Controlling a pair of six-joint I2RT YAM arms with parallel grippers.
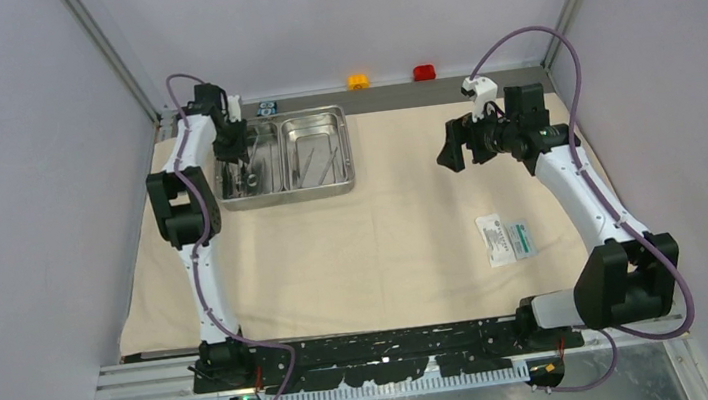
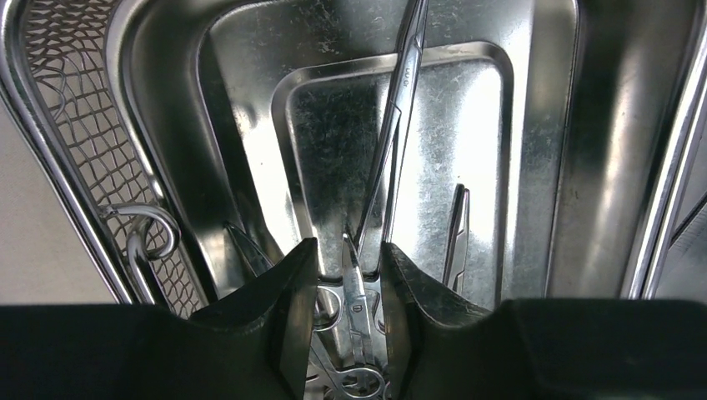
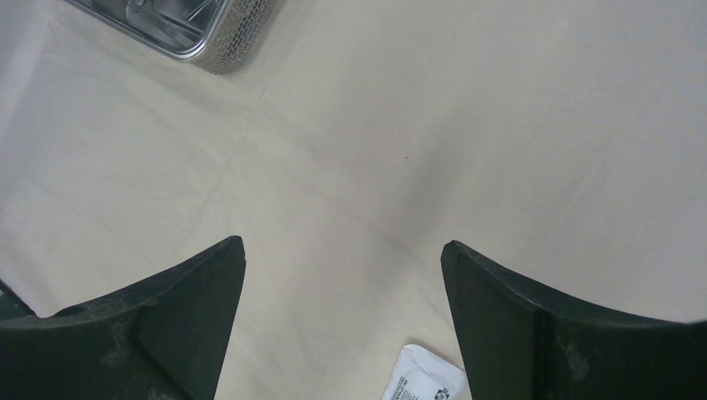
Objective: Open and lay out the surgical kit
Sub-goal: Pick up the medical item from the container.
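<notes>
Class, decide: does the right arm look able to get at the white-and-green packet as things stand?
Probably yes: the packet lies next to another one on the cloth beside that arm, and the right tool hangs open nearby, nothing between.

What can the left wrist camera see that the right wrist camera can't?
Only the left wrist camera gets a good look inside the steel tray. There, ring-handled forceps lie between the fingers of the left gripper, with tweezers beside them.

Only the right wrist camera shows the wide-open right gripper above a big stretch of beige cloth, plus a corner of the white packet.

Both see the tray, though only a corner of it shows in the right view. Both also see the cloth, though only a sliver shows in the left view.
</notes>
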